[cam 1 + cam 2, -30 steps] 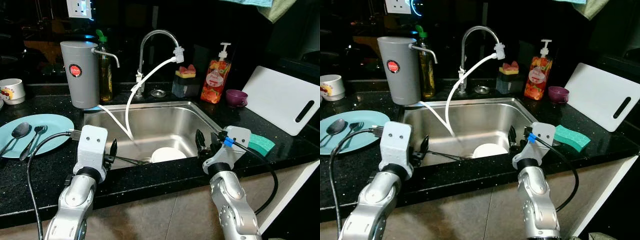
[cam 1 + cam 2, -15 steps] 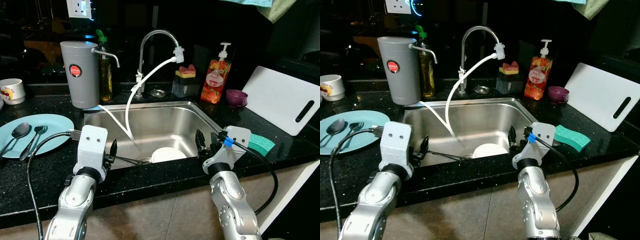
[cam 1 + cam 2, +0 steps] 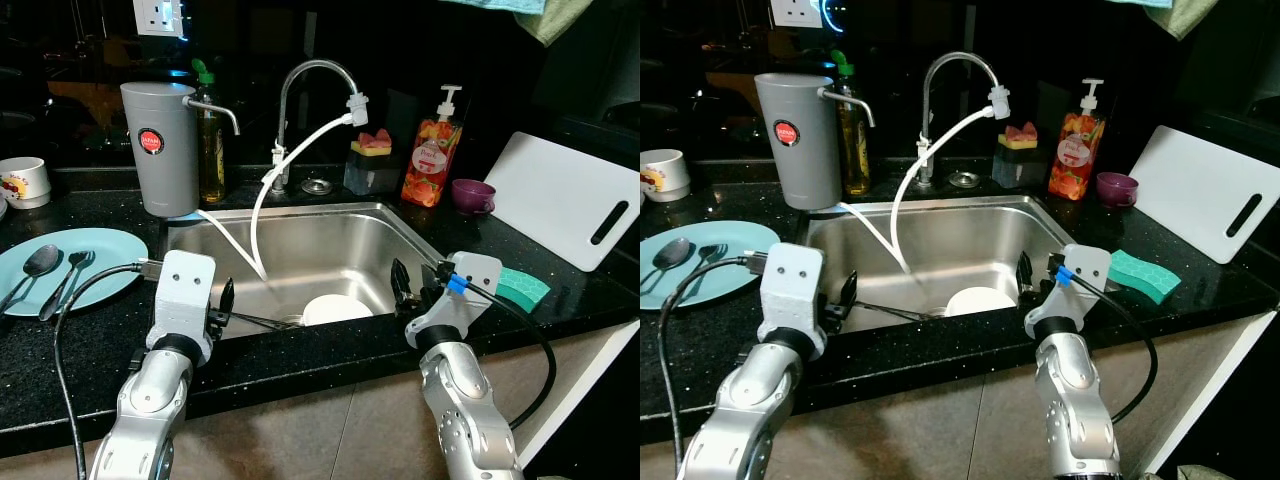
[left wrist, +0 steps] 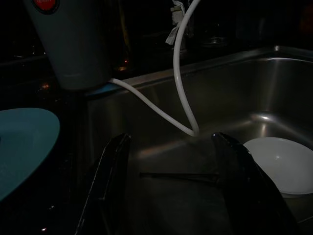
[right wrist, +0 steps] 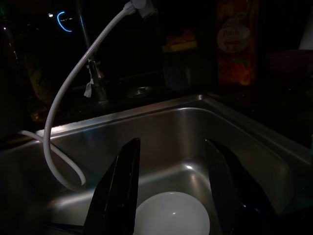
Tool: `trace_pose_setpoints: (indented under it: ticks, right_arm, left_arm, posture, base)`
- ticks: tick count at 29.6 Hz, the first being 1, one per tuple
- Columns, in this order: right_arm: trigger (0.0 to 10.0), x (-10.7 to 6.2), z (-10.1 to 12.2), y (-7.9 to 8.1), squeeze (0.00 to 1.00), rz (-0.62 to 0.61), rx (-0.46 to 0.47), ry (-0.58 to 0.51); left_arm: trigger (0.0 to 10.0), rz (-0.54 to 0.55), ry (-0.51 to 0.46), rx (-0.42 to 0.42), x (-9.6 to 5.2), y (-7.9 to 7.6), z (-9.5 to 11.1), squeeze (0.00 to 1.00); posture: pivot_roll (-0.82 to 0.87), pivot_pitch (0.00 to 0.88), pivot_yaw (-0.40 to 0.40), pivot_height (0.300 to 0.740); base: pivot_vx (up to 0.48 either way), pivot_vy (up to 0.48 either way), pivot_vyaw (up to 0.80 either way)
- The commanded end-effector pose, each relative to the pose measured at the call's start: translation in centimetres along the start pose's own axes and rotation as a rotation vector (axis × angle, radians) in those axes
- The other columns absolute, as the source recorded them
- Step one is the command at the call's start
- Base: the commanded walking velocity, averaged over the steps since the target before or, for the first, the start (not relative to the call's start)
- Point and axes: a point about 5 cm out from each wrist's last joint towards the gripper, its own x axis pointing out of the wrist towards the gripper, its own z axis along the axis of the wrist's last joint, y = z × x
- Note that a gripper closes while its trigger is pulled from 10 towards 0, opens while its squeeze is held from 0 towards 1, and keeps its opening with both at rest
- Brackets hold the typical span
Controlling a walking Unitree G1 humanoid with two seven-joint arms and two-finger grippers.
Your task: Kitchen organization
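Note:
A white bowl (image 3: 336,308) lies upturned on the bottom of the steel sink (image 3: 300,225), with a thin utensil (image 3: 262,321) lying beside it. My left gripper (image 3: 226,303) hovers at the sink's front left rim, fingers open and empty. My right gripper (image 3: 410,285) is held at the front right rim, also open, above and just right of the bowl (image 5: 171,214). A light blue plate (image 3: 92,250) holding a spoon and a fork (image 3: 40,262) rests on the black counter to the left.
A grey water filter (image 3: 160,148) stands at the back left, its white hoses (image 3: 262,195) drooping into the sink from the tap (image 3: 312,70). A soap bottle (image 3: 432,155), purple cup (image 3: 472,194), white cutting board (image 3: 565,200), green sponge (image 3: 522,288) and a mug (image 3: 22,181) sit around.

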Motion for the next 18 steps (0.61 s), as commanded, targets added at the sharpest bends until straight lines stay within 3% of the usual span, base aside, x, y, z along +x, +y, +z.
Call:
trace_pose_setpoints:
  ticks: [1, 18]
  right_arm:
    - [10.0, 0.09, -0.24, -0.07, 0.00, -0.002, -0.002, 0.012]
    - [10.0, 0.10, -0.24, -0.06, 0.00, 0.001, -0.004, 0.013]
  left_arm:
    - [10.0, -0.001, -0.001, 0.003, 0.07, -0.13, 0.09, 0.00]
    - [10.0, -0.002, 0.000, 0.002, 0.07, -0.18, 0.02, 0.00]
  posture:
    - [0.20, 0.030, -0.119, 0.740]
    - [0.20, 0.027, -0.122, 0.740]
  base:
    - [0.000, 0.000, 0.00]
    - [0.000, 0.000, 0.00]
